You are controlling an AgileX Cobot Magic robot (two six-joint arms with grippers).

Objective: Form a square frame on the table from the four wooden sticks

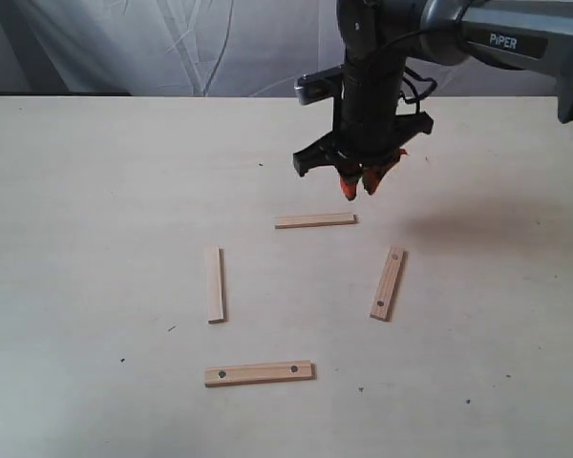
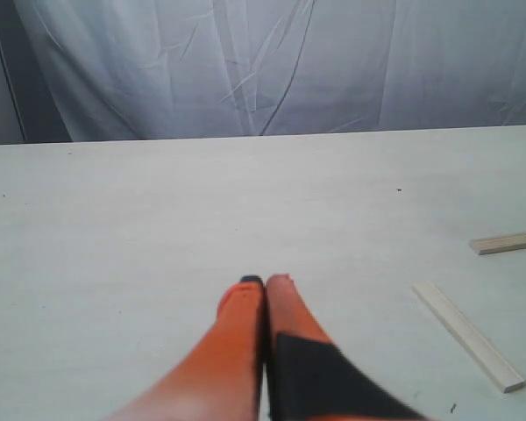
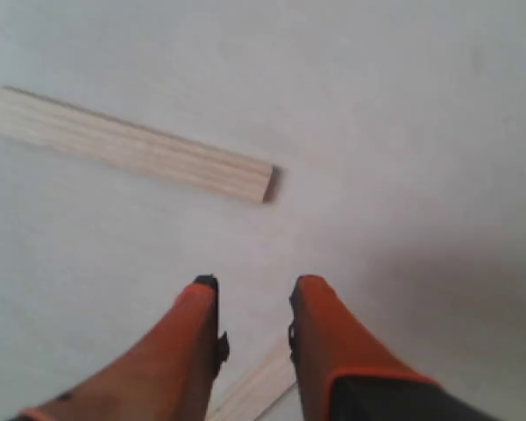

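Pale table (image 1: pixel 95 191), four wooden sticks (image 1: pixel 315 220) lying flat, apart

The exterior view looked down across the desk (image 1: pixel 95 191) toward the right claw (image 1: pixel 360 188). The left wrist view sat low behind the left claw (image 2: pixel 265 285), facing along the desk. The right wrist view looked steeply down, close over a stick (image 3: pixel 131 145) the exterior view also caught.
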